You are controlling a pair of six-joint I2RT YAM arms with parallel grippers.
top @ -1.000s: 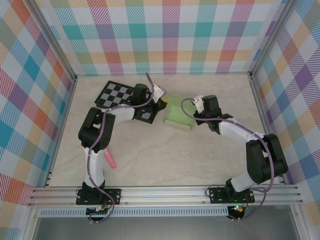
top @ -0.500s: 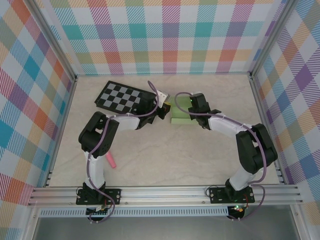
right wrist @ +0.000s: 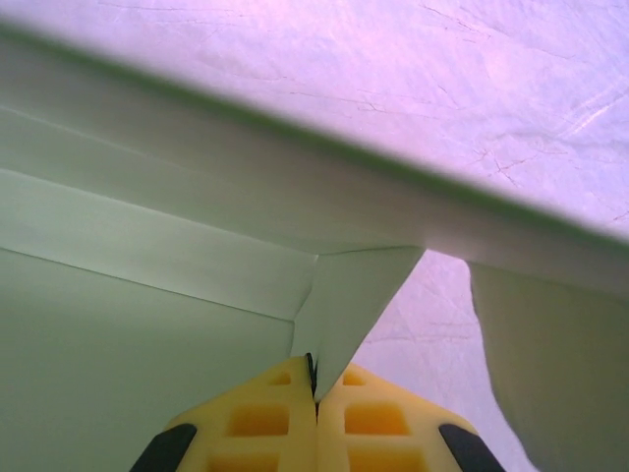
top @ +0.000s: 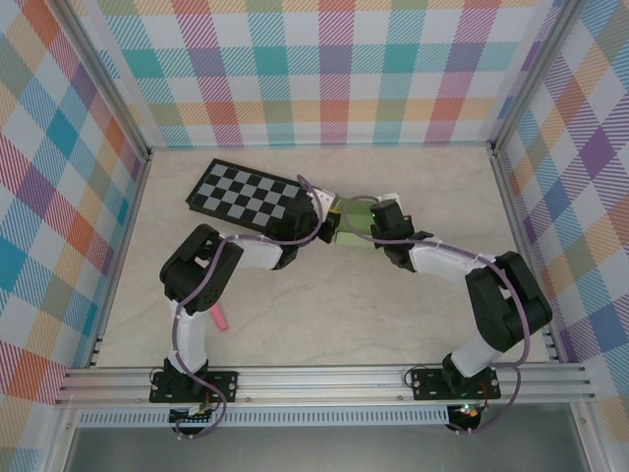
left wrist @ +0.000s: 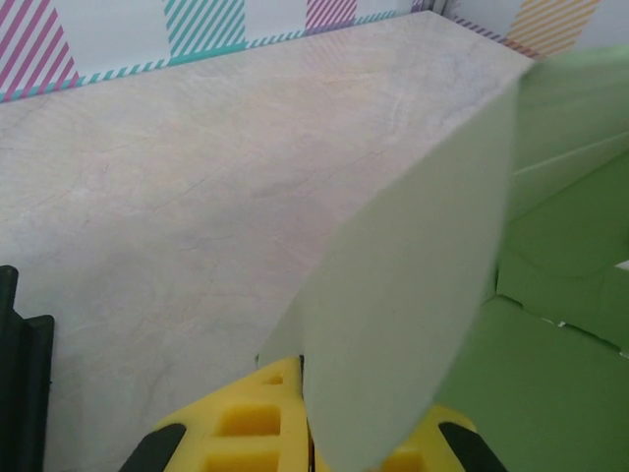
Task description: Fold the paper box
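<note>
Counting from the top view: two arms, two pincers, one paper box, one checkerboard and one pink stick-shaped item, all on the table. The left pincer and right pincer meet at the box, which sits between them, touched from both sides. The checkerboard lies near the left pincer, on the side away from the box. The pink item lies well apart from both pincers, beside the left arm's lower link.

Left wrist view adds: left pincer clenched, its yellow pads closed on a pale flap of the box that rises tilted out of the seam. More green panels lie to the pincer's right.

Right wrist view adds: right pincer clenched on a small pointed tab of the box. Creased panels spread above and left of the fingertips.
</note>
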